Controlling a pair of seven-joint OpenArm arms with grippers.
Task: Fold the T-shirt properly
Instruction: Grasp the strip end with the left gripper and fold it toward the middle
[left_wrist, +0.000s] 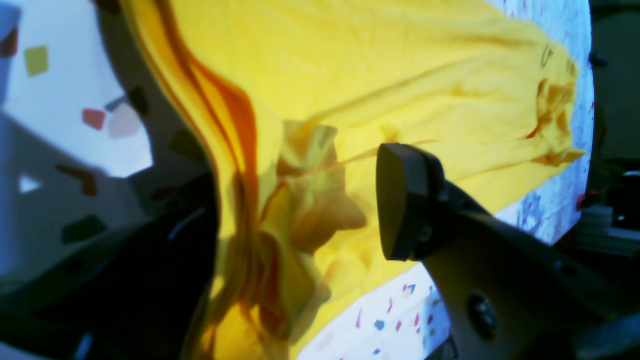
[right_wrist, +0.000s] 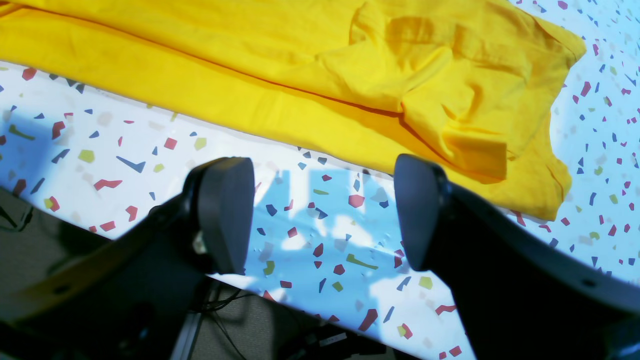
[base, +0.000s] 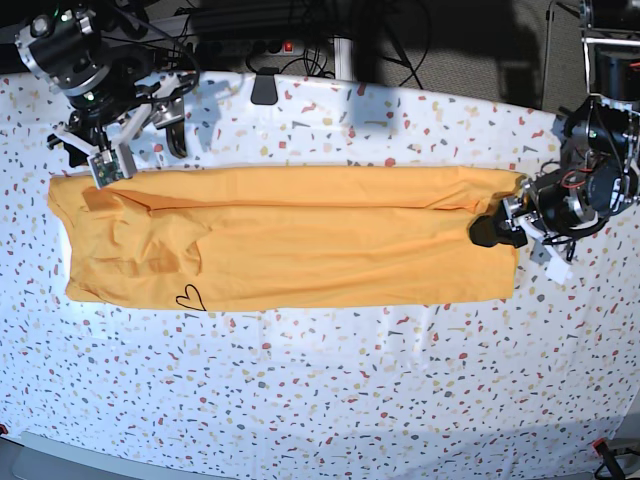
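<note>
While both arms wait at opposite ends, the T-shirt (base: 290, 238) lies flat on the speckled table (base: 330, 400), folded into a long band. Its long axis runs side to side in the base view, with a small black heart outline (base: 189, 297) near the end by the right arm. The right end effector (right_wrist: 320, 215) hangs over bare table just beside that end, jaws wide apart and empty. The left end effector (left_wrist: 300, 200) is partly open around the bunched cloth at the other end.
</note>
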